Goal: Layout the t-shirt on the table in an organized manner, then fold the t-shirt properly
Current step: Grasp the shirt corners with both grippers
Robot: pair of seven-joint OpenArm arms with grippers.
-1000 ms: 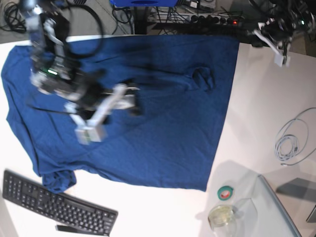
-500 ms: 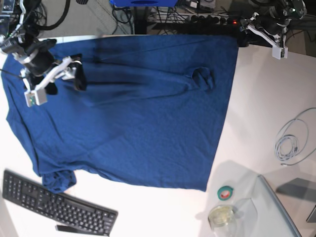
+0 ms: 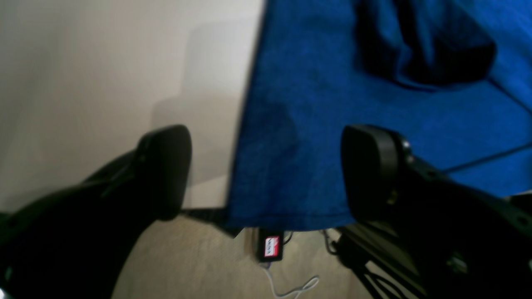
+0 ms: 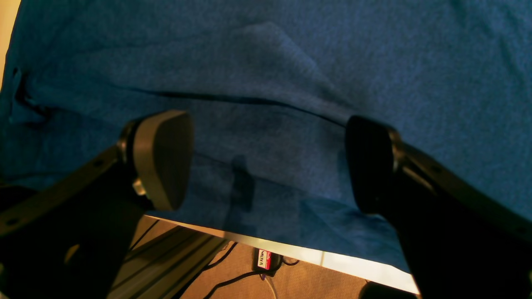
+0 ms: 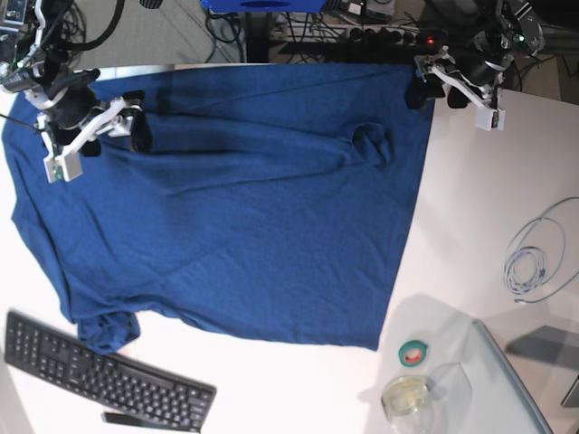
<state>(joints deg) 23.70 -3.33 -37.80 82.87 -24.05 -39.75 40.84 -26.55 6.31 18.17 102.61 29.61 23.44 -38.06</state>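
The dark blue t-shirt point(image 5: 253, 208) lies spread over the white table point(image 5: 488, 208), with a small bunched lump point(image 5: 371, 145) near its far right and a crumpled sleeve point(image 5: 109, 330) near the keyboard. My left gripper point(image 5: 455, 101) rests open at the shirt's far right corner; in the left wrist view its fingers point(image 3: 162, 170) straddle the cloth's edge point(image 3: 245, 158) with nothing held. My right gripper point(image 5: 99, 149) is open above the shirt's far left part. The right wrist view shows its gripper point(image 4: 266, 162) over creased cloth point(image 4: 291, 83) by the table's rim.
A black keyboard point(image 5: 109, 380) lies at the near left. A green tape roll point(image 5: 413, 353), a glass jar point(image 5: 406, 395) and a clear tray point(image 5: 507, 389) stand at the near right. A coiled grey cable point(image 5: 534, 258) lies at the right. Floor cables run beyond the far edge.
My right arm has swung from the shirt's middle to its far left part. The left gripper has shifted leftward onto the far right corner and now stands open.
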